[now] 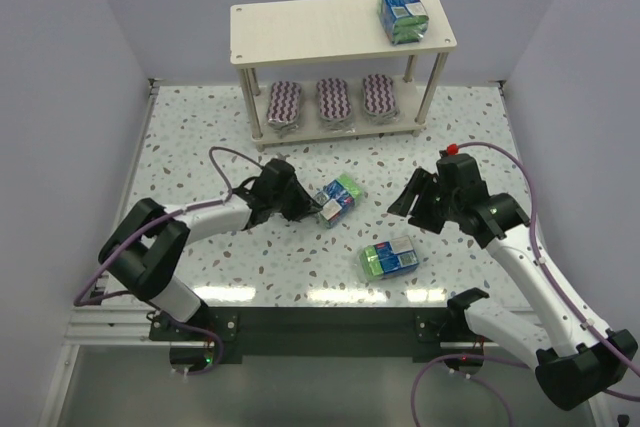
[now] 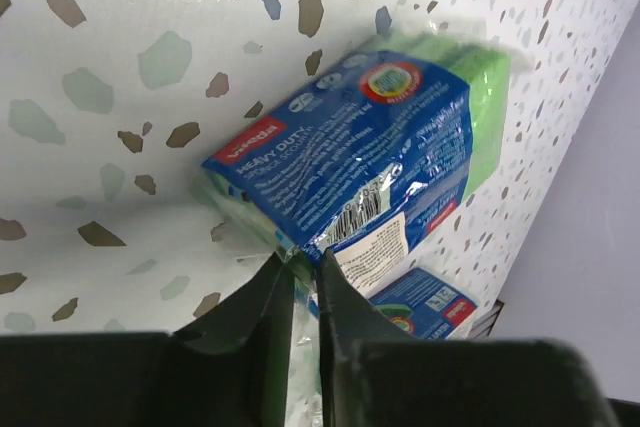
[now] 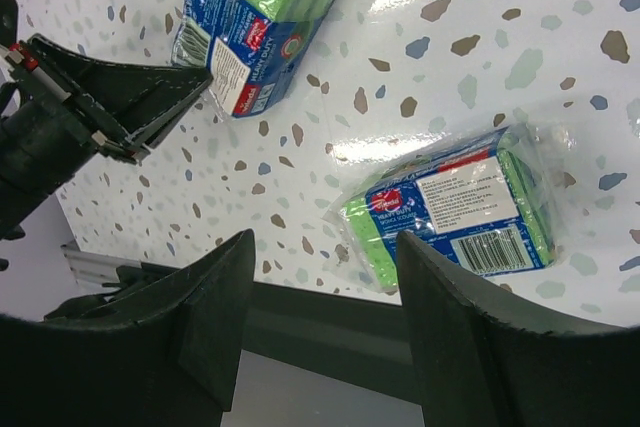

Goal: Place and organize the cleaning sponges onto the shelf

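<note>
The centre pack (image 1: 338, 197) lies on the speckled surface (image 1: 200, 137), its wrapper edge pinched in the nearly closed left claw (image 1: 312, 209). A second pack (image 1: 390, 259) lies near it, closer to the arm bases. A third pack (image 1: 403, 13) sits at the right end of the top board of the shelf (image 1: 300, 32), three striped pads (image 1: 333, 102) in a row on its lower board. The right claw (image 1: 415, 209) hangs partly open, empty
</note>
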`<state>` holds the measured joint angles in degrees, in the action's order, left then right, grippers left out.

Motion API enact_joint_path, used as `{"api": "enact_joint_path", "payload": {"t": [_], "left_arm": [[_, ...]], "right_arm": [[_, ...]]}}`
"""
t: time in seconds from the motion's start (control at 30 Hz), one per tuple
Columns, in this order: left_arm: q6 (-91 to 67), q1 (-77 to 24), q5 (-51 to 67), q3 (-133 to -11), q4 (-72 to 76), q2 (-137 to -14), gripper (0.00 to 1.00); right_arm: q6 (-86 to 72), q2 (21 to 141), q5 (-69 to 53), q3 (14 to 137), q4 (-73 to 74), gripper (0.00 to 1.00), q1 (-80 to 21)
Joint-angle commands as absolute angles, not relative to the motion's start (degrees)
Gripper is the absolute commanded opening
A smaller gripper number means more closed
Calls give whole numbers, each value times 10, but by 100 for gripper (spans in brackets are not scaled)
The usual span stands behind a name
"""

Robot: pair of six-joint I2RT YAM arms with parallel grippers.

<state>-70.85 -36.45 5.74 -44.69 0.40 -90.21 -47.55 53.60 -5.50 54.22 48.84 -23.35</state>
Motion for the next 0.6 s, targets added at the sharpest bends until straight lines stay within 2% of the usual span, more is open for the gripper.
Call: {"api": "enact_joint_path", "payload": {"t": [0.0, 0.07, 0.2, 0.33, 0.43, 0.57], "left_arm": [[-689, -363, 57, -446, 17, -898, 10], [-689, -363, 59, -435, 17, -876, 0], [-686, -363, 83, -432, -19, -810, 0], [-682, -363, 88, -453, -75, -678, 0], [-659, -361, 62, -513, -134, -609, 0], [-630, -353, 15, -626, -179, -579, 0]], "right_arm": [[-481, 526, -50, 553, 483, 62, -236], [-481, 527, -51, 553, 482, 62, -236], [-481, 526, -52, 555, 483, 61, -236], [-479, 521, -52, 555, 487, 61, -236], [-479, 522, -52, 555, 485, 61, -236], [-475, 532, -54, 562, 483, 61, -236]]}}
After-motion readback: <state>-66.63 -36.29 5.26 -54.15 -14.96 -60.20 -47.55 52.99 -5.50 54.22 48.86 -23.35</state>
